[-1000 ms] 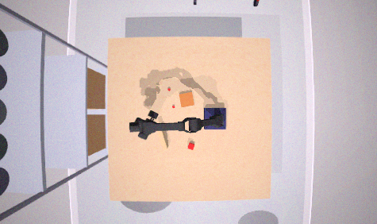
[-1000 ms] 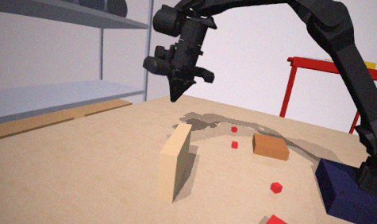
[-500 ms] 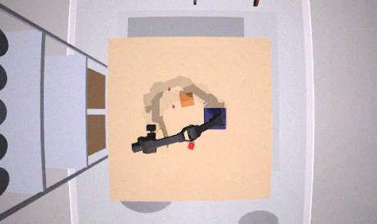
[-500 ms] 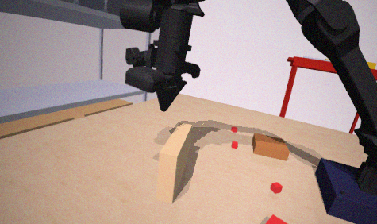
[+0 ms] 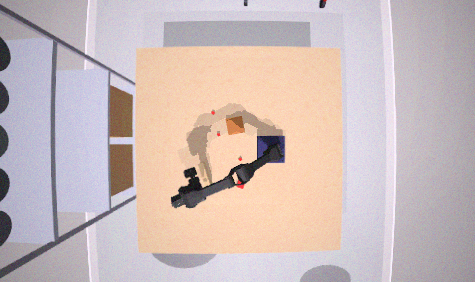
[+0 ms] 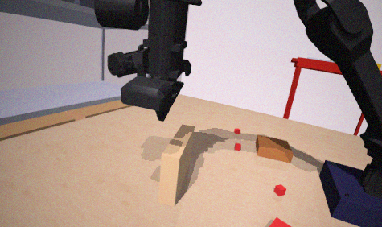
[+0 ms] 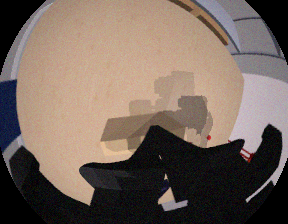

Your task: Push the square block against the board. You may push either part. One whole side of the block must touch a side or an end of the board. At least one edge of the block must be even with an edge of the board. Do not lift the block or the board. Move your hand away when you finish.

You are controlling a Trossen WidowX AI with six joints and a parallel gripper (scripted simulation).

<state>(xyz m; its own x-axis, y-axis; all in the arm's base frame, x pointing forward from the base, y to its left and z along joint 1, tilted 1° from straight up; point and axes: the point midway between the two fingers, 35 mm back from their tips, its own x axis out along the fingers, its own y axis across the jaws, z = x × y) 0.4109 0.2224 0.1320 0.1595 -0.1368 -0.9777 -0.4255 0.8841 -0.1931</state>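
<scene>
The orange square block [image 5: 235, 125] [image 6: 274, 150] lies flat on the table, partly under the arm's shadow. The pale wooden board [image 5: 204, 170] [image 6: 170, 177] [image 7: 112, 146] stands upright on a narrow edge, well apart from the block. In the top view the arm covers its lower end. My gripper [image 5: 175, 201] [image 6: 162, 118] [image 7: 153, 128] is shut and empty. It hangs above the table, on the side of the board away from the block. How high the tips are is hard to tell.
Several small red cubes [image 5: 218, 134] [image 6: 280, 190] lie on the table; two are between board and block in the exterior view. The dark blue base [image 5: 262, 156] [image 6: 339, 193] of the arm is to the right. A shelf unit [image 5: 82, 140] stands past the table's left edge.
</scene>
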